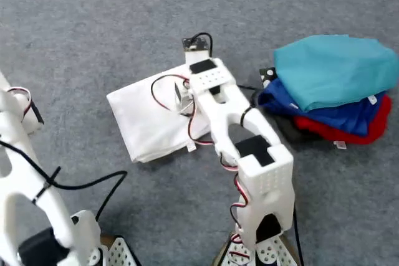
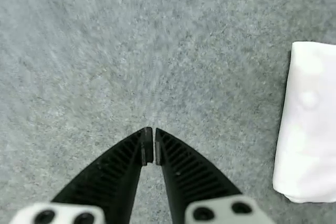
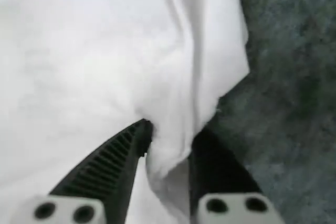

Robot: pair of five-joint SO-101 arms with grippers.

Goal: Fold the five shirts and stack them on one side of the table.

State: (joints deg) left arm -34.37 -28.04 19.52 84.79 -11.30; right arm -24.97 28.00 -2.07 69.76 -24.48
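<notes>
High view: a folded white shirt (image 1: 146,119) lies mid-tabletop (image 1: 81,42), with the right arm (image 1: 227,113) over its right edge. A stack (image 1: 333,70) of teal, blue and red shirts sits at the right.

Left wrist view: the left fingers (image 2: 178,166) are pressed together, empty, above bare tabletop near the white shirt.

Right wrist view: the right fingers (image 3: 113,161) close on a fold of the white shirt.

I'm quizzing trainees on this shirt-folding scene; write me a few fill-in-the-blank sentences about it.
1. The right pincer is closing on the lone shirt, whose colour is ____.
2. The teal shirt lies directly on a ____ shirt.
3. The left pincer, over the grey mat, is ____ (open or shut).
Missing words: white; blue; shut.
</notes>
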